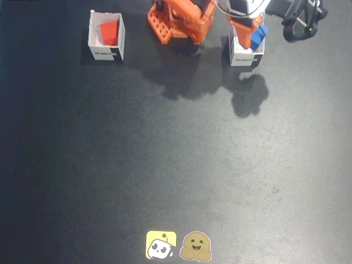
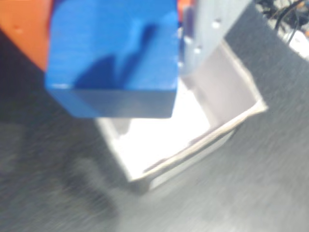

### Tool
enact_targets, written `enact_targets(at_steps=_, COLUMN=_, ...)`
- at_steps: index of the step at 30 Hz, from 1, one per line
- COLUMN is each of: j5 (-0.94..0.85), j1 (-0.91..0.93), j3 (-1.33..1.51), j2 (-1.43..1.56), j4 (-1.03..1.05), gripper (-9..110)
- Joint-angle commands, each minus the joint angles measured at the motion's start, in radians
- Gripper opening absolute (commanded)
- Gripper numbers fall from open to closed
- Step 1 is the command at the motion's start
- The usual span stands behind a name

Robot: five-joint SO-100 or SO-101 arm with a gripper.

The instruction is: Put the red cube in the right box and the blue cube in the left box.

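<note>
Item 1, blue cube [image 2: 113, 53]: pinched in the end effector [image 1: 254, 34], held above the open box [image 1: 246, 54] at the far right of the fixed view. In the wrist view it fills the upper left and overlaps the box's far left corner; the white floor of the box [image 2: 169, 130] shows below and to the right of it. The cube looks clear of the rim, though the blur leaves the gap uncertain.

Item 2, red cube [image 1: 110, 32]: lying inside the other open box [image 1: 105, 37] at the far left of the fixed view. That half of the task looks done.

Item 3, arm base [image 1: 181, 22]: orange, far centre, between the 2 boxes.

Item 4, worktop [image 1: 176, 154]: dark, bare in the middle; 2 stickers [image 1: 179, 246] at the near edge.

Step in hand, by judgement: the release. To do it well, bring the cube over the middle of the white floor, since it seems to sit toward 1 corner. Lower it until the bottom face passes below the rim, then part the fingers slowly. The box looks light, so a nudge on its wall could slide or tip it. Lift straight up afterwards.
</note>
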Motion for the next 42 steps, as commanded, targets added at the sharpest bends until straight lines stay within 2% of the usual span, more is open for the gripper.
enact_targets(at_steps=1, j5=0.038, j1=-0.052, j3=0.012, j2=0.037, j4=-0.005, gripper=13)
enact_targets(at_steps=16, j5=0.041, j1=-0.094, j3=0.094, j2=0.064, j4=-0.075, gripper=13)
enact_targets(at_steps=25, j5=0.057, j1=-0.127, j3=0.133, j2=0.167, j4=-0.086, gripper=21)
enact_targets(at_steps=34, j5=0.055, j1=-0.067, j3=0.133, j2=0.137, j4=-0.094, gripper=6)
enact_targets(at_steps=39, j5=0.069, j1=-0.014, j3=0.121, j2=0.13, j4=-0.084, gripper=1)
enact_targets(at_steps=42, j5=0.015, j1=0.057, j3=0.097, j2=0.11, j4=-0.087, gripper=0)
